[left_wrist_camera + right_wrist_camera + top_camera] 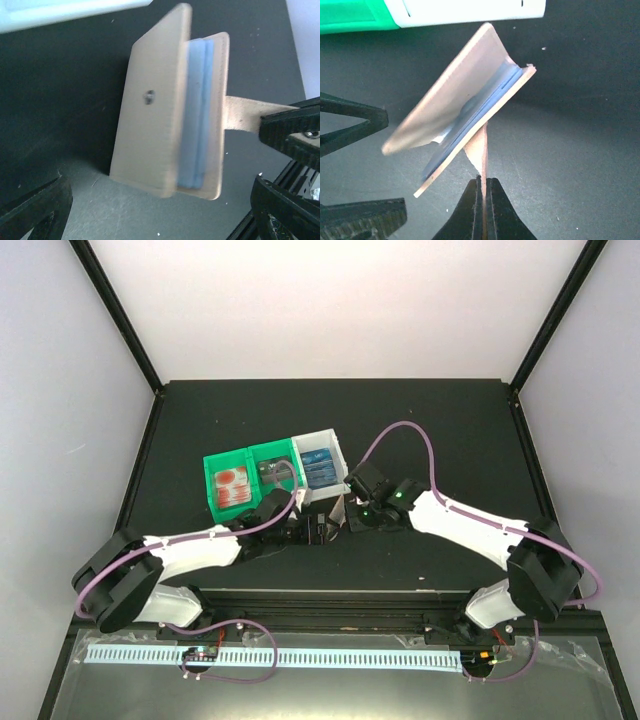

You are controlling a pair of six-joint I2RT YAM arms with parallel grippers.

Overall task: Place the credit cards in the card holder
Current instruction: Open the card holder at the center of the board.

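The tan card holder (155, 110) stands half open, and blue credit cards (196, 115) sit between its two flaps. My right gripper (483, 179) is shut on the holder's snap tab (480, 150) and holds the holder (450, 105) tilted just over the black table. Edges of the blue cards (485, 102) show in the right wrist view. My left gripper (159, 192) is open, with a finger (35, 210) on either side of the holder and touching nothing. In the top view both grippers meet at the holder (337, 512) in front of the bins.
Behind the holder stand two green bins (250, 475), one holding red cards (232, 485). Beside them is a white bin (335, 450) with blue cards (320, 468). The white bin's wall (470, 10) lies close above the holder. Black table (450, 440) extends right.
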